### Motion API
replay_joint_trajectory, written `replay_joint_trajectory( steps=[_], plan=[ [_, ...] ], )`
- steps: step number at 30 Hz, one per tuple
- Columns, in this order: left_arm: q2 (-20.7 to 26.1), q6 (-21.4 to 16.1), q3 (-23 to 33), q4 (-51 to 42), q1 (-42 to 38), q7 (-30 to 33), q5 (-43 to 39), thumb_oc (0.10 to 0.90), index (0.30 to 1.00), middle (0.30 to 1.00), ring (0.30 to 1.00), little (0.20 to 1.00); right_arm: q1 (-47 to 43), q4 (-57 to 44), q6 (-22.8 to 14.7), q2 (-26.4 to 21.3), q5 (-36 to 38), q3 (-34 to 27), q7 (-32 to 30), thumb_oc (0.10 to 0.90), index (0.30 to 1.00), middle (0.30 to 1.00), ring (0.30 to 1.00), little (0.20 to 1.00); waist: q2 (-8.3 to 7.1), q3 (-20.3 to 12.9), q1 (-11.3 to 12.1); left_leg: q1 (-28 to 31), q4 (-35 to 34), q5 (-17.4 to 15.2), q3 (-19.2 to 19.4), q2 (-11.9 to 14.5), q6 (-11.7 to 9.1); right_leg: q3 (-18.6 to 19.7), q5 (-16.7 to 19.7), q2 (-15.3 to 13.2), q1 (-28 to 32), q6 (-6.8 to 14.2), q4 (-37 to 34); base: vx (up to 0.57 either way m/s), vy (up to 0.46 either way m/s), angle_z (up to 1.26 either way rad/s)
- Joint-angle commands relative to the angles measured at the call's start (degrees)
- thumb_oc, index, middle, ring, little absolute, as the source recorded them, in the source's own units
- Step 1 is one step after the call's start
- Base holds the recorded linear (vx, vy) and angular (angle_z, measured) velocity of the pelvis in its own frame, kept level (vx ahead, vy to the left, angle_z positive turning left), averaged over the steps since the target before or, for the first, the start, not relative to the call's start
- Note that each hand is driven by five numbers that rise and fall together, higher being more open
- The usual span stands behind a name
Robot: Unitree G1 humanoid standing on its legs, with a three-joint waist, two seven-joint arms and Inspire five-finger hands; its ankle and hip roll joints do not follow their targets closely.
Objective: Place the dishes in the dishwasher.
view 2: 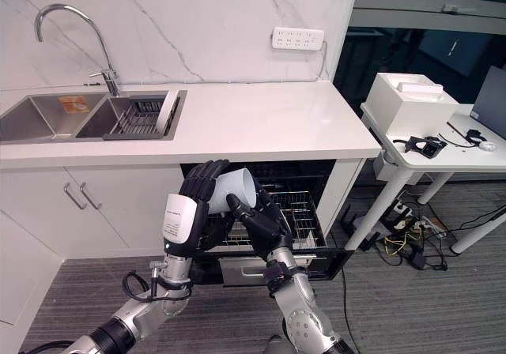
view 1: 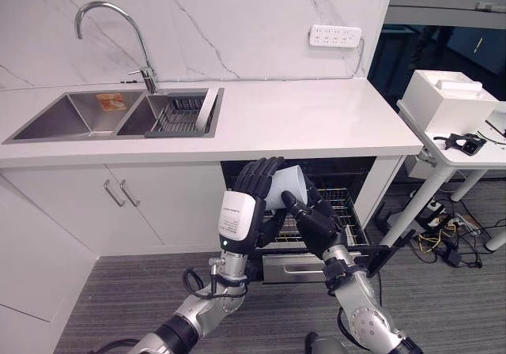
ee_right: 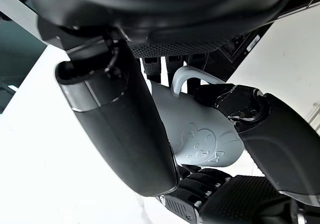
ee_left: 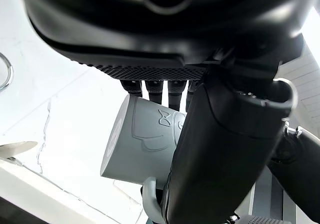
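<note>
A white mug [view 1: 288, 183] with an embossed figure is held up in front of the open dishwasher [view 1: 348, 172], above its pulled-out wire rack [view 1: 345, 209]. My left hand [view 1: 242, 210] wraps it from the left, fingers curled over its top and thumb [ee_left: 225, 149] on its side. From the right, my right hand [view 1: 318, 221] closes on the same mug [ee_right: 200, 129], with its thumb [ee_right: 120, 129] on the wall and its fingers behind the handle. The mug [ee_left: 142, 144] lies tilted with its base towards my left hand.
The white counter [view 1: 316, 117] runs above the dishwasher, with a double sink [view 1: 71, 115], a tap [view 1: 111, 22] and a plate [view 1: 207, 109] leaning in a sink rack. Cupboard doors [view 1: 142, 204] stand on the left. A side table with a white box [view 1: 447, 97] stands on the right, cables below.
</note>
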Motion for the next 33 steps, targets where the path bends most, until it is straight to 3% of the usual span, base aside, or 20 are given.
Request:
replay_joint_trajectory(
  steps=[1, 9, 11, 15, 18, 22, 24, 26, 29, 33],
  plan=[
    [0.87, 1.06, 2.14, -5.83, -3.6, 4.58, -0.52, 0.8, 0.9, 0.9, 0.9, 0.9, -6.98, -6.28, -14.24, 4.29, 5.22, -9.06, 2.29, 0.4, 0.3, 0.3, 0.3, 0.3, 0.73, 0.79, -0.01, 2.74, -1.6, -7.64, 2.84, -0.65, 2.06, 2.02, -10.75, 1.0, 7.12, 3.1, 0.13, 0.0, 0.0, 0.0],
    [2.57, 1.57, 3.85, -11.81, -2.44, -0.2, -1.9, 0.8, 0.9, 0.9, 0.9, 0.9, -5.81, -8.51, -21.79, 4.1, 2.72, -12.13, -1.47, 0.4, 0.3, 0.3, 0.3, 0.3, 1.08, 0.91, 0.12, 2.43, -1.6, -7.37, 2.89, -0.59, 2.07, 1.51, -10.77, 0.87, 7.08, 2.98, 0.13, 0.0, 0.0, 0.0],
    [2.93, 2.22, 4.18, -13.66, -1.99, -2.18, -2.57, 0.8, 0.9, 0.9, 0.9, 0.9, -5.45, -8.99, -24.79, 3.67, -5.06, -13.35, -5.68, 0.4, 0.3, 0.3, 0.3, 0.3, 1.21, 0.94, 0.02, 2.38, -1.6, -7.32, 3.07, -0.48, 2.05, 1.43, -10.84, 0.87, 7.03, 2.92, 0.13, 0.0, 0.0, 0.0],
    [3.44, 0.95, 4.39, -14.99, -1.78, -5.98, -5.37, 0.8, 0.9, 0.9, 0.9, 0.9, -5.69, -9.84, -25.37, 2.55, -17.12, -15.19, -11.27, 0.4, 0.3, 0.3, 0.3, 0.3, 1.43, 1.09, -0.21, 2.28, -1.6, -7.23, 3.4, -0.22, 1.9, 1.2, -10.89, 0.84, 6.93, 2.89, 0.13, 0.0, 0.004, 0.01],
    [3.4, -1.29, 4.41, -15.58, -1.47, -9.12, -9.43, 0.8, 0.9, 0.9, 0.9, 0.9, -5.99, -10.26, -25.14, 1.61, -21.03, -15.98, -12.76, 0.4, 0.3, 0.3, 0.3, 0.3, 1.49, 1.15, -0.21, 2.23, -1.6, -7.2, 3.52, -0.12, 1.81, 1.09, -11.02, 0.81, 6.89, 2.83, 0.13, 0.0, 0.005, 0.02],
    [2.4, -6.42, 4.66, -15.92, -0.37, -19.42, -23.62, 0.8, 0.9, 0.9, 0.9, 0.9, -6.66, -10.07, -25.03, 0.65, -24.29, -16.59, -12.37, 0.4, 0.3, 0.3, 0.3, 0.3, 1.53, 1.25, 0.1, 2.17, -1.6, -7.07, 3.59, -0.02, 1.73, 0.73, -11.11, 0.67, 6.86, 2.76, 0.13, 0.0, 0.0, 0.0],
    [0.77, -7.58, 4.48, -16.28, 1.3, -32.37, -40.73, 0.8, 0.9, 0.9, 0.9, 0.9, -7.57, -9.78, -24.83, 0.03, -25.95, -17.2, -11.43, 0.4, 0.3, 0.3, 0.3, 0.3, 1.53, 1.47, 0.47, 2.19, -1.6, -6.9, 3.67, 0.06, 1.67, 0.32, -11.11, 0.48, 6.89, 2.72, 0.13, -0.01, 0.0, 0.02],
    [-1.96, -4.68, 3.63, -17.13, 3.94, -45.74, -56.33, 0.8, 0.9, 0.9, 0.9, 0.9, -8.66, -10.05, -23.93, -0.4, -29.18, -18.01, -10.82, 0.4, 0.3, 0.3, 0.3, 0.3, 1.59, 1.65, 0.93, 2.17, -1.6, -6.75, 3.73, 0.16, 1.64, -0.32, -11.11, 0.22, 6.94, 2.76, 0.13, -0.02, -0.002, 0.06],
    [-3.5, -3.81, 2.33, -19.5, 7.01, -52.96, -63.83, 0.8, 0.9, 0.9, 0.9, 0.9, -9.99, -9.89, -22.49, -1.44, -29.66, -19.17, -10.07, 0.4, 0.3, 0.3, 0.3, 0.3, 1.8, 1.95, 1.18, 2.16, -1.6, -6.53, 3.89, 0.31, 1.62, -1.04, -11.11, -0.08, 7.03, 2.77, 0.13, -0.02, 0.014, 0.05],
    [-2.81, -4.88, 2.68, -20.83, 8.26, -53.43, -63.76, 0.8, 0.9, 0.9, 0.9, 0.9, -9.97, -9.29, -22.47, -2.28, -28.35, -19.92, -8.73, 0.4, 0.3, 0.3, 0.3, 0.3, 2.07, 2.0, 1.24, 1.96, -1.6, -6.27, 3.91, 0.36, 1.55, -1.35, -10.94, -0.3, 6.91, 2.77, 0.13, 0.0, 0.027, 0.08]
  ],
)
